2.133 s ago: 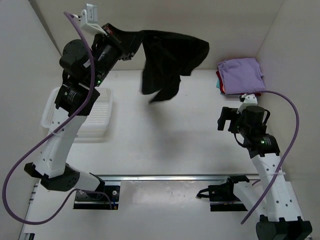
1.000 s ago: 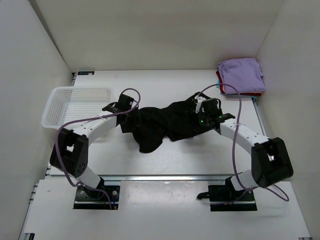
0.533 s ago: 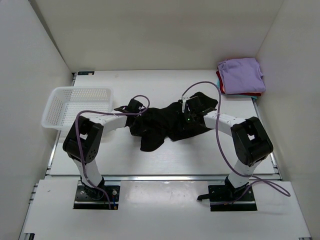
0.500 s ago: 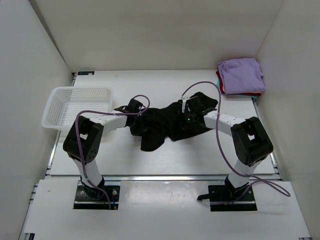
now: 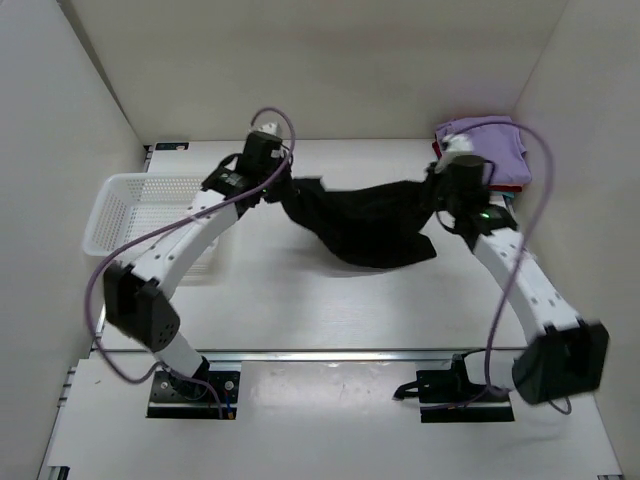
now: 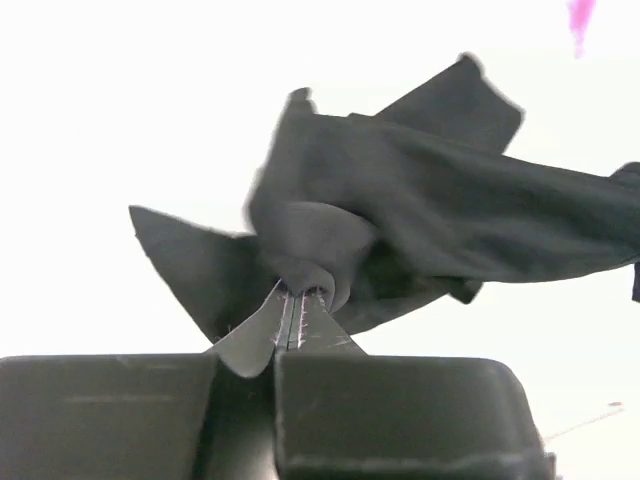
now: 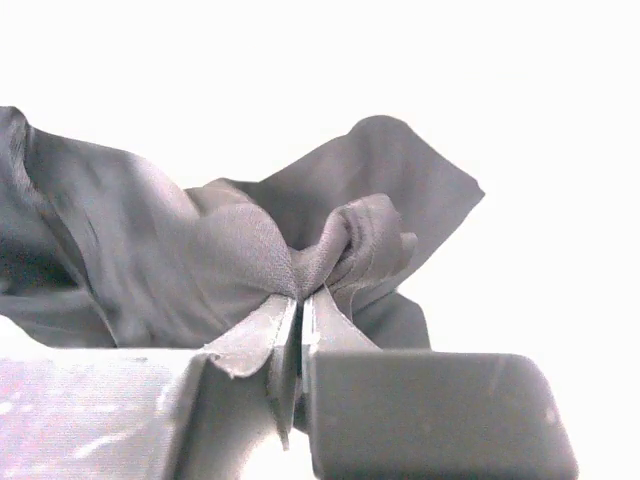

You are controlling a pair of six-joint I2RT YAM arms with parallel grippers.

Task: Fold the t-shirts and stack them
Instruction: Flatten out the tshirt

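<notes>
A white mesh basket (image 5: 140,181) stands at the left edge of the tabletop (image 5: 300,300), and the left arm (image 5: 190,240) reaches over its right side toward the far edge. The left gripper (image 5: 278,186) is clamped on one bunched end of the black t-shirt (image 5: 370,225). In the left wrist view its fingers (image 6: 255,340) are pressed together with a fold of the dark cloth pinched between them. The black t-shirt hangs as a sagging band between the two grippers, over the far centre of the tabletop. Its lowest fold droops toward the near side; whether that fold touches the surface cannot be told. The right gripper (image 5: 438,190) is clenched on the opposite end of the garment. The right wrist view shows its fingers (image 7: 250,345) closed on a gathered knot of fabric. The folded stack (image 5: 505,145) sits in the far right corner of the tabletop, lavender on top with a red edge (image 5: 512,186) beneath. A purple cable (image 5: 540,160) of the right arm (image 5: 530,290) arcs over it
</notes>
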